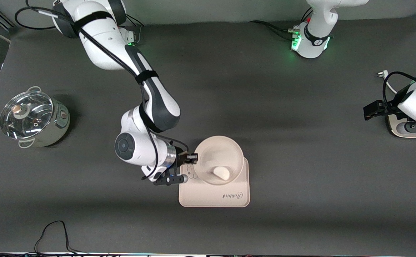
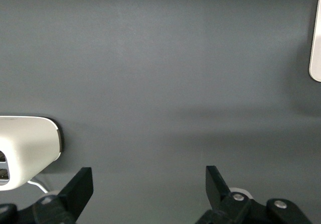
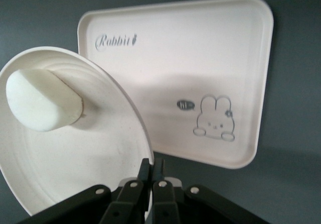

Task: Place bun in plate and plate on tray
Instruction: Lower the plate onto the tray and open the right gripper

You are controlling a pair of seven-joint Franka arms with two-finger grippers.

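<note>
My right end effector [image 1: 192,157] pinches the rim of the plate [image 1: 219,157], holding it tilted above the tray [image 1: 214,194] with the bun [image 1: 221,173] slid to its lower side. The tray lies flat on the desk [image 1: 300,142]. My left end effector [image 2: 148,184] waits, fingers apart, over the desk at the left arm's end.

The tray [image 3: 200,58] carries cursive "Rabbit" script near one corner, and a small "hi" speech bubble beside its printed cartoon rabbit.
</note>
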